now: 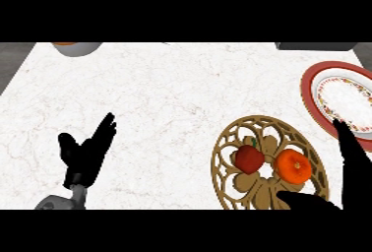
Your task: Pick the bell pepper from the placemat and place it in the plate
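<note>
A: The pepper (pixel 249 158) lies on the gold openwork placemat (pixel 231 141), left of its centre, red with a green stem at its twelve o'clock. Just beside it, at its three o'clock, sits an orange fruit (pixel 294 166); whether the two touch I cannot tell.

B: That neighbour is my worry. I judge that a hand closing from the right could sweep up the fruit instead, or knock the pepper rolling off the mat toward nine o'clock.

A: Agreed. The plate (pixel 318 84), red-rimmed with a floral border, is at about two o'clock from the pepper and partly cut off by the view's right edge, so I would guess a release too far out could miss it.

B: And the hands?

A: The right hand (pixel 354 167) comes in from the lower right, spread wide and holding nothing: fingers stretched up toward the plate's near rim, thumb lying along the mat's five o'clock edge. It flanks the fruit more than the pepper.

B: The left hand (pixel 85 151)?

A: Resting open at the lower left, fingers up, well apart from everything.
</note>
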Tool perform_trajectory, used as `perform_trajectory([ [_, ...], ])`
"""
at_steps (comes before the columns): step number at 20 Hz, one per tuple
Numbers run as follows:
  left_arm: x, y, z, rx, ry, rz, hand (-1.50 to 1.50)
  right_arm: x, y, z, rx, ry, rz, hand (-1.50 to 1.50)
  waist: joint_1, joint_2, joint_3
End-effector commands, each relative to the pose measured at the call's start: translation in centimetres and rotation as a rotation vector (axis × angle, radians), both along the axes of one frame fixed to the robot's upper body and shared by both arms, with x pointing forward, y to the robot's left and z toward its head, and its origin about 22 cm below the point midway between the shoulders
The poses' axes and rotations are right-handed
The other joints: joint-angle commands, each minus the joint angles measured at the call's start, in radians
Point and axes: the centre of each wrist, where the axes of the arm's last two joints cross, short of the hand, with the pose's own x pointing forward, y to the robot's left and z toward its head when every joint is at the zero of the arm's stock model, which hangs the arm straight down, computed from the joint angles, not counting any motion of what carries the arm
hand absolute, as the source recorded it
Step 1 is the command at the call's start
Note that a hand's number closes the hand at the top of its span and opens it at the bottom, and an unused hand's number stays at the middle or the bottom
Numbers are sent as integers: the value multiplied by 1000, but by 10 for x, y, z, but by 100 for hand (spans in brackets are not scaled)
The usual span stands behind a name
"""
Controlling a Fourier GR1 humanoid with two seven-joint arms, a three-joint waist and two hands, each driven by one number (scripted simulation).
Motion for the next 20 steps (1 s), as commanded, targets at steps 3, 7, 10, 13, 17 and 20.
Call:
perform_trajectory([
  [3,-4,-5,-9,0,50,-12,0,32,39,-1,-10,166,-124,-150,4,5,-2],
  [7,-6,2,-6,5,72,-2,0,46,50,-2,48,221,-85,-150,-6,3,-1],
  [10,-9,1,-21,0,68,10,0,53,74,-26,48,242,-78,-150,-11,5,-1],
  [13,-2,-7,-1,-2,60,16,0,42,84,-32,51,226,-68,-150,-21,0,1],
  [17,-5,1,-7,1,68,-8,0,60,94,-32,11,229,-84,-150,-21,0,0],
  [20,-23,-6,-24,-3,79,36,0,59,85,-34,-35,287,-125,-150,-24,0,0],
])
